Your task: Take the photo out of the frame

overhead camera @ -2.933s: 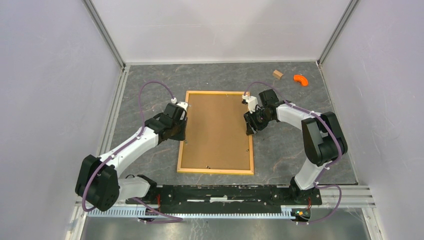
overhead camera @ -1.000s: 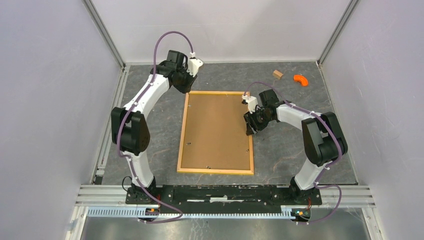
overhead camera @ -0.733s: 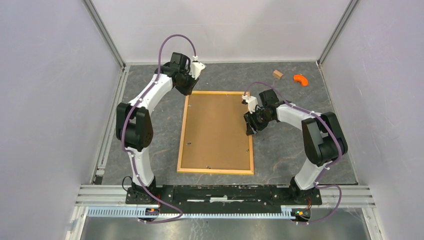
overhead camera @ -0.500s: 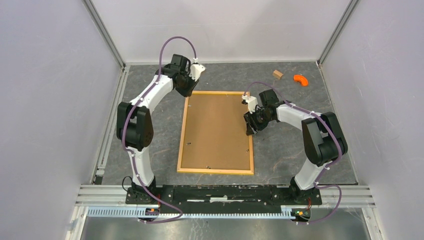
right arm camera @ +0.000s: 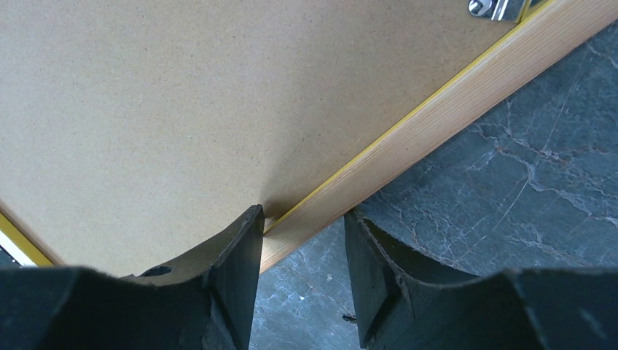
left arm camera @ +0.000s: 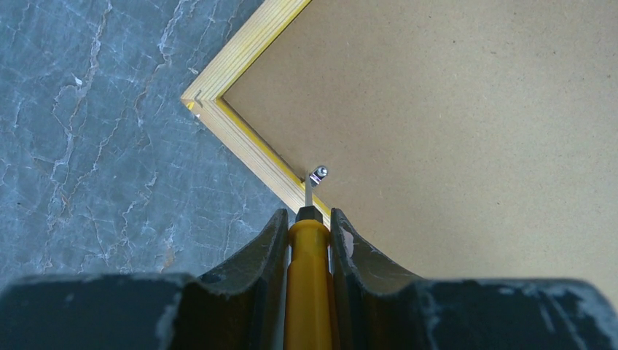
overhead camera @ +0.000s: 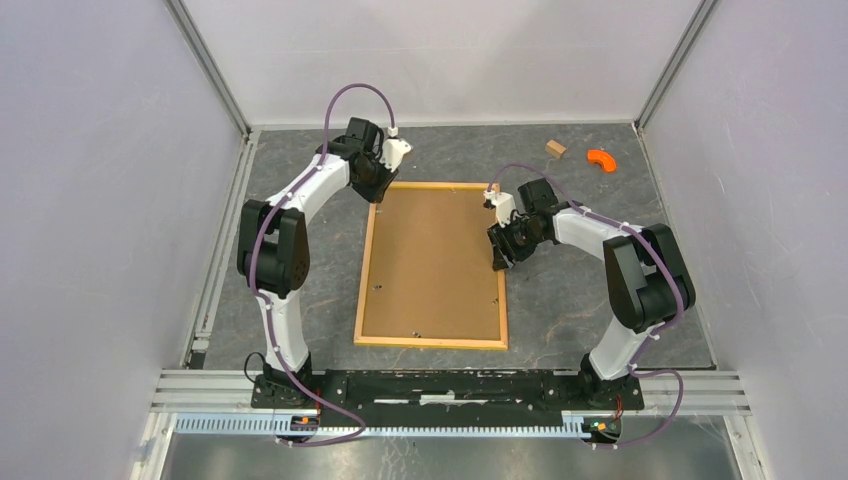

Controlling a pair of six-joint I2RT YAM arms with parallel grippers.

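The frame [overhead camera: 432, 342] lies face down on the grey table, its brown board back up. The photo is hidden under the board. My left gripper [overhead camera: 383, 185] is at the frame's far left corner, shut on a yellow-handled screwdriver [left arm camera: 310, 277]. The screwdriver's metal tip touches a small metal clip [left arm camera: 318, 173] by the yellow-edged rail [left arm camera: 248, 146]. My right gripper [overhead camera: 500, 262] straddles the frame's right rail [right arm camera: 437, 117], one finger on the board side and one on the outer side, still part open.
A small wood block [overhead camera: 555, 148] and an orange curved piece [overhead camera: 601, 158] lie at the far right. More clips sit on the board's left [overhead camera: 378, 287], right [overhead camera: 497, 299] and near [overhead camera: 415, 333] edges. Enclosure walls stand on three sides.
My left arm swung from the frame's left edge out to the far left corner, then edged right and nearer to the corner. The right arm and frame have not moved.
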